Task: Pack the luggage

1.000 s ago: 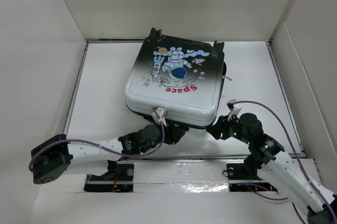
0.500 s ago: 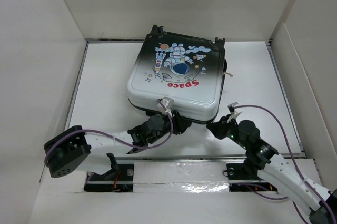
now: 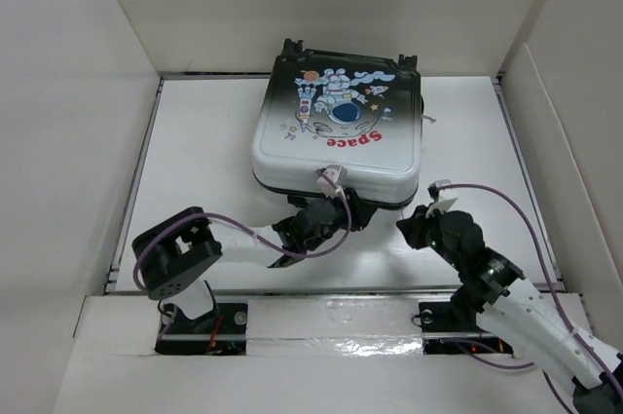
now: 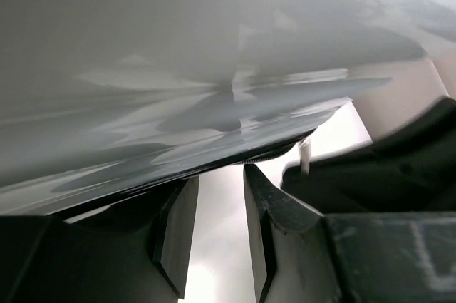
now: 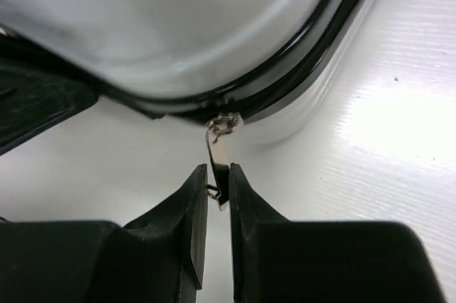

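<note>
The luggage (image 3: pixel 336 131) lies flat at the back middle of the table, astronaut print and red "Space" facing up, wheels (image 3: pixel 292 49) toward the rear wall. My left gripper (image 3: pixel 329 211) sits at its near edge; in the left wrist view its jaws (image 4: pixel 217 175) stand a little apart, tips against the underside of the shell (image 4: pixel 178 68), with only white table between them. My right gripper (image 3: pixel 415 230) is at the near right corner. In the right wrist view it (image 5: pixel 218 175) is shut on the metal zipper pull (image 5: pixel 218 152) hanging from the dark zip seam (image 5: pixel 285 75).
White walls box in the table on the left (image 3: pixel 68 141), rear (image 3: pixel 331 5) and right (image 3: pixel 574 141). A raised ledge with the arm bases (image 3: pixel 331 321) runs along the near edge. A second small zipper pull (image 3: pixel 425 118) sticks out on the luggage's right side.
The luggage has slid right and toward the rear wall. My left arm followed it rightward under the near edge. My right gripper has closed onto the zipper pull.
</note>
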Tool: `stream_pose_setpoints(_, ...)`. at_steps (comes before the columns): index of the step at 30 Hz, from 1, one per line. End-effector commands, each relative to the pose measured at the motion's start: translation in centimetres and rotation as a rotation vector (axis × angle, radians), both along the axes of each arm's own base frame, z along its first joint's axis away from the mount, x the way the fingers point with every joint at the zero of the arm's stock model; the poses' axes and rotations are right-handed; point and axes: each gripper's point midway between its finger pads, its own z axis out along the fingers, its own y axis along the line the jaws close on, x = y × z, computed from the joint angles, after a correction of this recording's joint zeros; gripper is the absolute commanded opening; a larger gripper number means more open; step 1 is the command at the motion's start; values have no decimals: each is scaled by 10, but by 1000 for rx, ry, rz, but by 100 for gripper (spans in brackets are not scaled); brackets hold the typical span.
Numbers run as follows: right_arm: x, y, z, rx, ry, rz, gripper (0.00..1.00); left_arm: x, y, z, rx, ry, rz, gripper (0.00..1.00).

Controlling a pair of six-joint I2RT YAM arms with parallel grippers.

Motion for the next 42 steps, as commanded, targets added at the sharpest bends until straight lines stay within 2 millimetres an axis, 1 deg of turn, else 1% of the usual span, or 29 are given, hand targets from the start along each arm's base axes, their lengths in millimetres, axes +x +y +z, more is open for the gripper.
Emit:
stream_pose_setpoints(1, -22, 38, 52, 71, -38, 210, 0, 40, -23, 39, -103, -47, 55, 29)
stream_pose_setpoints(2, -26, 42, 49, 55, -11, 234, 0, 41, -29, 33, -94, -37, 45, 29)
stream_pose_setpoints(4, -33, 48, 49, 41, 14, 265, 0, 49, -40, 43, -117, -44, 35, 29)
stream_pose_setpoints(5, -38, 56, 50, 48, 29, 293, 0, 51, -47, 33, -97, -32, 25, 28)
stream_pose_setpoints(8, -30, 70, 60, 94, 0, 278, 0, 50, -63, 39, -129, -23, -23, 28)
stream_pose_setpoints(9, -25, 75, 54, 79, 11, 269, 0, 45, -65, 40, -136, -15, -51, 29)
stream_pose_setpoints(10, -15, 80, 63, 106, -24, 243, 0, 42, -63, 39, -138, -8, -53, 30)
stream_pose_setpoints(11, -7, 80, 62, 113, -29, 203, 0, 39, -56, 51, -158, -19, -52, 31)
stream_pose_setpoints(13, -1, 86, 61, 115, -27, 196, 0, 27, -35, 39, -128, 3, -49, 39)
stream_pose_setpoints(14, 0, 86, 60, 113, -23, 191, 0, 19, -21, 58, -146, -9, -50, 43)
stream_pose_setpoints(16, 1, 84, 55, 103, -18, 184, 0, 7, 6, 50, -99, -4, -32, 54)
stream_pose_setpoints(17, 1, 82, 54, 99, -22, 174, 0, -1, 25, 70, -109, -20, -18, 55)
stream_pose_setpoints(18, 2, 80, 54, 98, -23, 165, 0, -3, 46, 59, -76, -13, 33, 55)
stream_pose_setpoints(20, 3, 74, 56, 109, -39, 134, 0, -12, 83, 74, -82, -24, 110, 51)
stream_pose_setpoints(22, 4, 70, 59, 118, -49, 118, 0, 0, 130, 63, -63, 4, 293, 48)
stream_pose_setpoints(23, 4, 68, 63, 129, -61, 108, 0, -1, 158, 68, -72, 3, 357, 48)
stream_pose_setpoints(24, 4, 67, 64, 132, -64, 106, 0, 15, 191, 70, -83, -1, 486, 47)
stream_pose_setpoints(25, 3, 66, 63, 128, -62, 103, 0, 20, 210, 67, -95, 3, 544, 47)
stream_pose_setpoints(27, 3, 65, 62, 129, -64, 100, 0, 37, 259, 85, -172, -45, 703, 49)
stream_pose_setpoints(29, 0, 69, 63, 134, -62, 129, 0, 51, 283, 93, -213, -63, 787, 52)
stream_pose_setpoints(30, 0, 71, 64, 129, -63, 140, 0, 58, 284, 96, -221, -62, 764, 54)
stream_pose_setpoints(31, -3, 75, 64, 131, -60, 163, 0, 72, 311, 106, -237, -82, 841, 54)
stream_pose_setpoints(33, -4, 77, 63, 125, -58, 174, 0, 96, 313, 95, -250, -18, 807, 55)
stream_pose_setpoints(34, -4, 76, 62, 118, -52, 174, 0, 109, 341, 96, -268, -17, 869, 55)
stream_pose_setpoints(36, -4, 76, 62, 120, -56, 176, 0, 133, 336, 81, -317, 29, 778, 55)
stream_pose_setpoints(37, -4, 77, 64, 128, -62, 179, 0, 146, 339, 87, -319, 19, 771, 55)
stream_pose_setpoints(38, -5, 79, 65, 132, -65, 190, 0, 163, 339, 54, -274, 127, 776, 54)
stream_pose_setpoints(40, -7, 84, 68, 128, -68, 211, 0, 179, 317, 56, -270, 147, 664, 54)
stream_pose_setpoints(42, -5, 85, 70, 119, -75, 217, 0, 186, 292, 44, -257, 161, 612, 54)
